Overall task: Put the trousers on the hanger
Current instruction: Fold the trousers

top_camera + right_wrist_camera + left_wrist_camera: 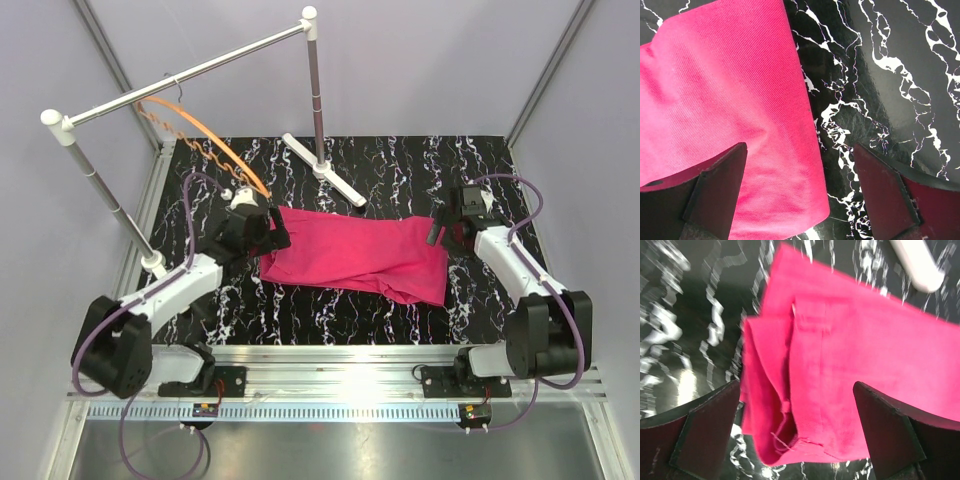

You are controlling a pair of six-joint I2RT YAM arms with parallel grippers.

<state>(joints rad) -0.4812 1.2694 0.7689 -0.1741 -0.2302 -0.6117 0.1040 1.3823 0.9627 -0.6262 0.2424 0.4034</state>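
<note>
The trousers (355, 258) lie flat on the counter (400, 165), spread from side to side between my two arms. The hanger (205, 135) is not with them. It hangs by its small hook from the rail (190, 72) at the back left, tilted, and its lower end reaches down close to my left wrist.

My left hand (272, 238) sits at the left end of the trousers with its fingers (705, 435) wide apart and nothing clamped. From my left wrist I see a folded edge of the cloth, with a seam and a loose thread, lying between the two fingers. The view is blurred, so I cannot tell whether either finger touches the cloth. A white foot (915, 262) of the rail's stand shows just beyond the trousers' far edge.

My right hand (440, 230) is at the right end of the trousers, also spread open and empty. From my right wrist, the trousers' edge runs down between my fingers. One finger (715, 195) is over the cloth and the other is over bare counter. I cannot tell whether that hand touches the cloth or hovers just above it.
</note>
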